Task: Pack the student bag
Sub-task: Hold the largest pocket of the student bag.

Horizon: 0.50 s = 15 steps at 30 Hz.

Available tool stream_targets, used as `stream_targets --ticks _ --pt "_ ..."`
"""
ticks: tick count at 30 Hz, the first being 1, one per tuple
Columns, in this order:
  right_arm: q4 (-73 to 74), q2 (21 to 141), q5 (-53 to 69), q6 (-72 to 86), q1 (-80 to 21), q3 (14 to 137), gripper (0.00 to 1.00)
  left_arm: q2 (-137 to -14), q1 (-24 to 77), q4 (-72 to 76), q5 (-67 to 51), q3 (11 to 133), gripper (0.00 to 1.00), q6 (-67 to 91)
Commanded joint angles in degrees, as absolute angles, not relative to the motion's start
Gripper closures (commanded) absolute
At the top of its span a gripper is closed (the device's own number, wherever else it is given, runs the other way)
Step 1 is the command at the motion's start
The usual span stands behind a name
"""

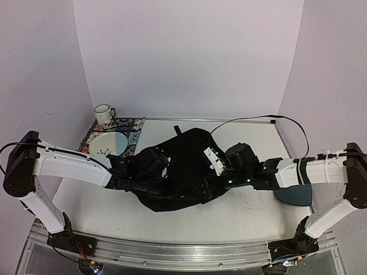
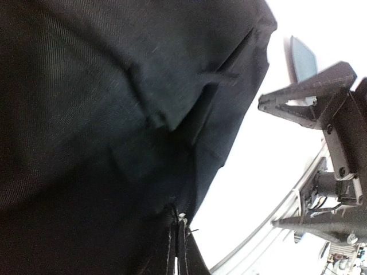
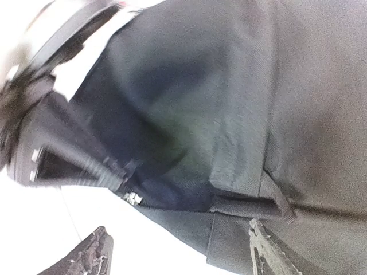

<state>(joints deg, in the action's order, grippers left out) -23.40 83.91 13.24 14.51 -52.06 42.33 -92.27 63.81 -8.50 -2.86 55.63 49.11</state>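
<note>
The student bag (image 1: 183, 166), a large black fabric backpack, lies in the middle of the table. My left gripper (image 1: 150, 167) is at its left side. In the left wrist view the bag's fabric (image 2: 114, 114) fills the frame, and the left gripper (image 2: 176, 246) is shut on a fold of it. My right gripper (image 1: 221, 173) is at the bag's right side. In the right wrist view the right gripper (image 3: 178, 258) is open, its fingertips (image 3: 86, 258) set wide apart just below the bag's fabric (image 3: 229, 114). A metal zipper pull (image 3: 133, 199) shows there.
A white mug (image 1: 104, 114) and a plate (image 1: 108, 143) sit on a patterned mat (image 1: 129, 129) at the back left. A flat dark-teal pad (image 1: 295, 195) lies under the right arm. A small white piece (image 1: 213, 160) is part of the right gripper. A black cable (image 1: 258, 119) runs along the back right.
</note>
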Motion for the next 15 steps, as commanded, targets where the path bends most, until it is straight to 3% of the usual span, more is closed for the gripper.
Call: stream_targets --ticks 1,8,12,15 --pt "-21.49 81.01 14.61 -7.52 -54.7 43.4 0.16 -86.87 64.07 -11.76 -0.6 58.3 1.0 45.22" --pt "-21.79 86.54 16.45 -25.72 -58.35 46.51 0.17 -83.9 64.07 -12.43 -0.53 57.81 1.0 43.22" --pt "-22.02 89.86 14.99 -29.34 -58.45 48.73 0.22 -81.91 64.07 -12.56 -0.56 56.95 1.0 43.22" --pt "-22.22 91.77 14.18 -30.97 -58.43 50.2 0.33 -80.85 64.08 -12.6 -0.56 56.5 1.0 43.3"
